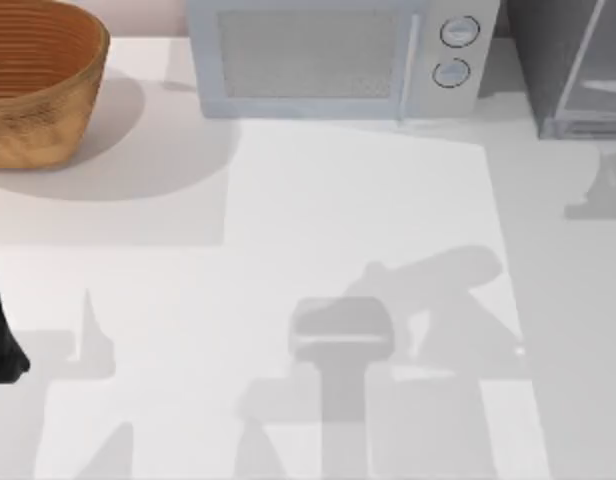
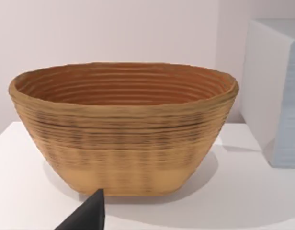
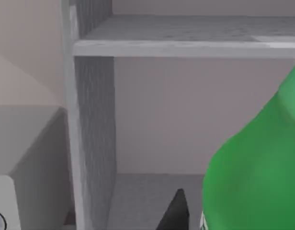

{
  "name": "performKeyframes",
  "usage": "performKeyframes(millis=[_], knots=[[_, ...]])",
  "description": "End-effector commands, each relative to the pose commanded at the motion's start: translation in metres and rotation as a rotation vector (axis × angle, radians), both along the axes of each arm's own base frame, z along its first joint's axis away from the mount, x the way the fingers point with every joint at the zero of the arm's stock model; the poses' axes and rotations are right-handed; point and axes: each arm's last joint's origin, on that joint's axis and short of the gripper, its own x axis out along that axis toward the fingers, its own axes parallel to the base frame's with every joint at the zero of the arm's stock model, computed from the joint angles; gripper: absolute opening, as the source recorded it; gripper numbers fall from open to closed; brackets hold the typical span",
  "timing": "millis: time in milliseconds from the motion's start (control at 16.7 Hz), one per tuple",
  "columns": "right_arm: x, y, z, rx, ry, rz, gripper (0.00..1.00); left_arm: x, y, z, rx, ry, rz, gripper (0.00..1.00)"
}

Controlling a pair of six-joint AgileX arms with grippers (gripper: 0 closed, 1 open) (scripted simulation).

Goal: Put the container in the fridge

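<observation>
From above, the white bench [image 1: 368,200] carries a large woven brown basket [image 1: 38,80] at its far left, a light grey microwave with two round knobs [image 1: 338,55] at the middle of the back edge, and the tall dark grey fridge [image 1: 573,60] with its lighter framed door at the far right corner. A dark part of my left arm [image 1: 0,340] sits at the left edge, parked.

In the left wrist view the basket [image 2: 123,139] stands upright on the bench, with the pale side of the microwave [image 2: 277,96] just beside it. A dark fingertip of the left gripper [image 2: 87,215] juts in near the basket's foot; I cannot tell how that gripper is set.

In the right wrist view the fridge [image 3: 90,120] is open, a grey shelf across its upper part and a bare floor below. The small bright green plastic bottle [image 3: 257,172] is close against the right gripper [image 3: 176,213], one dark finger just beside it, in front of the lower compartment. It appears to be grasped, though the contact is hidden
</observation>
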Motion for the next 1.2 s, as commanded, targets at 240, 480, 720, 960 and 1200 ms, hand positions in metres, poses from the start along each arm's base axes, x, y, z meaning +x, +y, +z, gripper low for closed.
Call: performKeyframes(millis=[240,480,720,960,1200], knots=[[0.081,-0.028,-0.035,0.006,0.032,0.001,0.01,0.000,0.000,0.000,0.000,0.000,0.000,1.00],[0.133,-0.054,-0.089,0.012,0.049,0.000,0.01,0.000,0.000,0.000,0.000,0.000,0.000,1.00],[0.154,-0.069,-0.123,0.012,0.044,-0.001,0.01,0.000,0.000,0.000,0.000,0.000,0.000,1.00],[0.156,-0.071,-0.127,0.011,0.043,-0.002,0.01,0.000,0.000,0.000,0.000,0.000,0.000,1.00],[0.159,-0.069,-0.132,0.018,0.063,0.002,0.01,0.000,0.000,0.000,0.000,0.000,0.000,1.00]])
